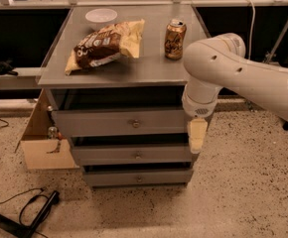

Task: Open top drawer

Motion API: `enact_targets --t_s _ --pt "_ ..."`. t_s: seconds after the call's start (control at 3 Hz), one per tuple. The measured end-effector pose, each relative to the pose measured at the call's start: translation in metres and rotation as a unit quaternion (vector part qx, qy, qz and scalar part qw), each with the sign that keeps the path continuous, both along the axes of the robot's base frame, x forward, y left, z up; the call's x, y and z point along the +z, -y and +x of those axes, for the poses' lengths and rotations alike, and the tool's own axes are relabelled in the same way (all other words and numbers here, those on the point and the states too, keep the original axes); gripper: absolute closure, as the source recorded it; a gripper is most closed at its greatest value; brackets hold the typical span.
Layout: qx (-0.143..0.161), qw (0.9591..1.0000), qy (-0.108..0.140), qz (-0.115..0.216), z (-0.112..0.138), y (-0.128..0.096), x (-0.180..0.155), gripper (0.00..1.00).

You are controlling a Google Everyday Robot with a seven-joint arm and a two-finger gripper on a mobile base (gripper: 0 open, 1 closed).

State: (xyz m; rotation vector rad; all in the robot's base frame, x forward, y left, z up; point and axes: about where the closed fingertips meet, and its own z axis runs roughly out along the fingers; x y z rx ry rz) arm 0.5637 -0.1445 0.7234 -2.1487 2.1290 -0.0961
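The top drawer (99, 123) is the tallest, widest grey front of three in a small grey cabinet, with a round metal knob (135, 124) at its centre. A dark gap shows above its front. My gripper (197, 136) is cream-coloured and hangs pointing down from the white arm (218, 63). It sits in front of the right end of the top drawer front, well to the right of the knob and a little lower. It holds nothing that I can see.
Two shorter drawer fronts (134, 155) (136, 177) sit below. On the cabinet top (149, 71) lie a chip bag (104, 46), a can (175, 32) and a white bowl (101, 17). A cardboard box (42, 140) stands at the left, with cables and a black stand (30, 217) on the floor.
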Motion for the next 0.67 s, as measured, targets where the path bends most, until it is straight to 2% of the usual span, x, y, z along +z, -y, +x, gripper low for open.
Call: enact_targets --t_s 0.67 --pt "-0.006 0.9997 0.012 -0.018 0.041 -0.002 -0.033 0.00"
